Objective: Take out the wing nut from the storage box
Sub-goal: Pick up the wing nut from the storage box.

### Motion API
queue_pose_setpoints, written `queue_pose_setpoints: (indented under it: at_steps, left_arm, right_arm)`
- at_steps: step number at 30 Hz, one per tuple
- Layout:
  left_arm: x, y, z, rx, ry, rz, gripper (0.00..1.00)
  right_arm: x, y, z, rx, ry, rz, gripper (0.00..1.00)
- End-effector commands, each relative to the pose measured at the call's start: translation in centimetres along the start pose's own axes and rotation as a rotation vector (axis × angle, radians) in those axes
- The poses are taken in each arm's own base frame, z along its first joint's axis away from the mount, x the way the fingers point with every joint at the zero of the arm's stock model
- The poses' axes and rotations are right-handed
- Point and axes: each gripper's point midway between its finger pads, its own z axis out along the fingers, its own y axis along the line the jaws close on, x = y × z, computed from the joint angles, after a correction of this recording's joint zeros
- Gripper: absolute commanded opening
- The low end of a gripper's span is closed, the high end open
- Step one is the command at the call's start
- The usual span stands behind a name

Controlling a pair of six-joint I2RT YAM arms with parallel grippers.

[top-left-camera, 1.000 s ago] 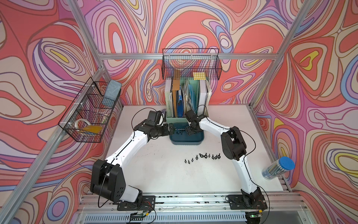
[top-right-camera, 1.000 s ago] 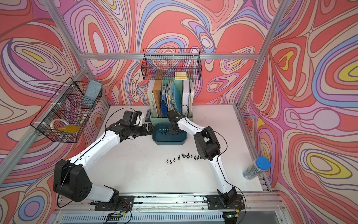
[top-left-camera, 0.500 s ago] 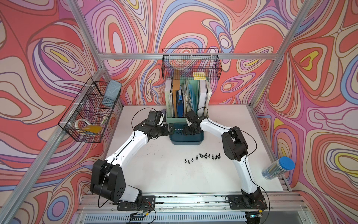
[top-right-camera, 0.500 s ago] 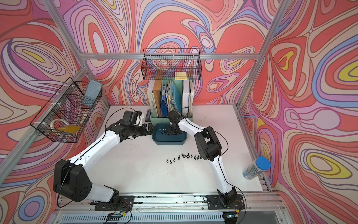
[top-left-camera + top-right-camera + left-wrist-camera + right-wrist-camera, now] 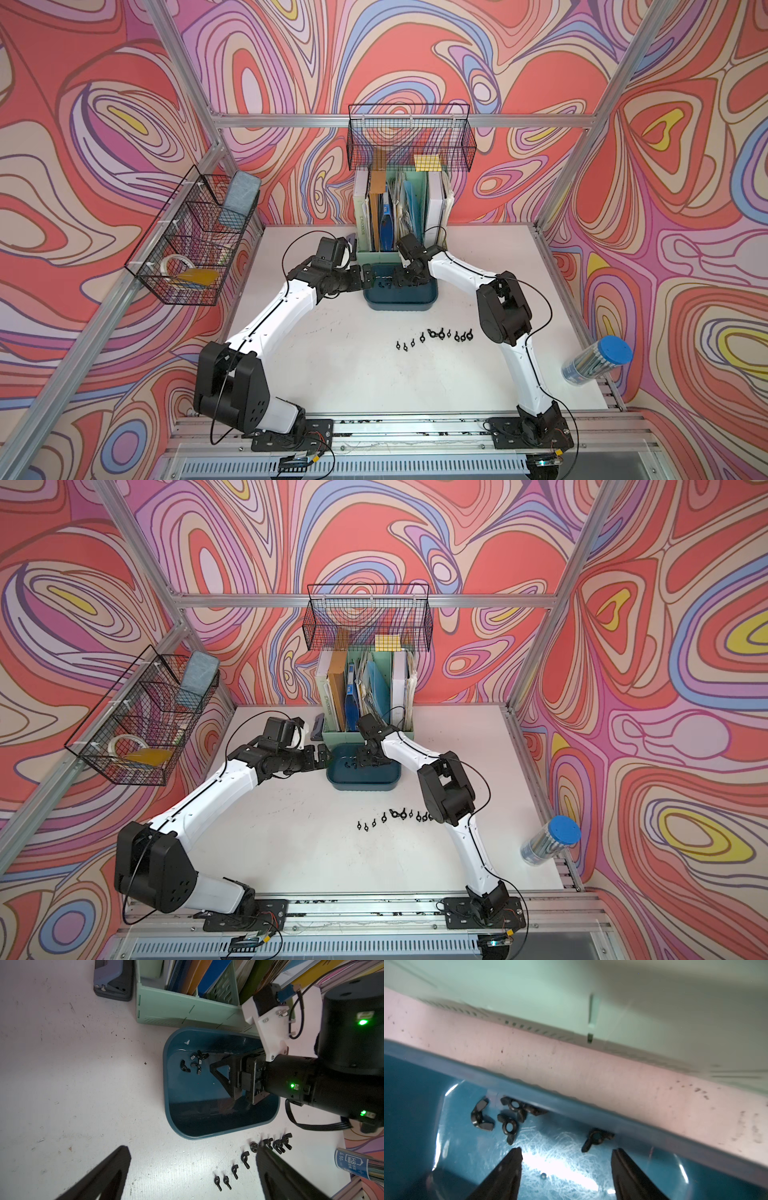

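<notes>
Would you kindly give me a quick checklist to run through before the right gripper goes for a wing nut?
1. Right gripper inside storage box, jaws open, empty: ok.
2. Lone wing nut just ahead of it, by the wall: ok.
3. Nut centred between jaws: not ok, nearer one finger.
4. Fingertips touching box floor: cannot tell.
5. Left gripper open, outside the box: ok.

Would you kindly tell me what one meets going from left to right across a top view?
Side wire basket → storage box → right arm's black elbow → blue-capped pencil tube.
</notes>
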Motion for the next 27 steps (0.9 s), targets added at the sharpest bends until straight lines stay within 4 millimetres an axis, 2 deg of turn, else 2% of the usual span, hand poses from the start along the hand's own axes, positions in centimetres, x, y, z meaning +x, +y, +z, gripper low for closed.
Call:
queue_pose_setpoints:
  at_steps: [1, 8, 17, 27]
  left_arm:
    - [0.5, 0.7, -0.2, -0.023, 0.012, 0.004, 0.99]
    - [0.2, 0.7, -0.3, -0.022, 0.005, 0.006, 0.99]
    - [0.1, 0.4, -0.9, -0.014, -0.012, 0.015, 0.99]
    - [0.1, 0.5, -1.0, -0.017, -0.014, 0.017, 0.99]
  right_arm:
    - [-1.2, -0.5, -2.0, 0.042, -0.037, 0.034, 0.65]
    - [-0.2, -0.9, -1.3, 0.071, 0.028, 0.165, 0.43]
    - [0.9, -1.5, 0.1, 0.097, 0.071, 0.213, 0.36]
    - [0.5, -1.9, 0.9, 0.095, 0.069, 0.237, 0.33]
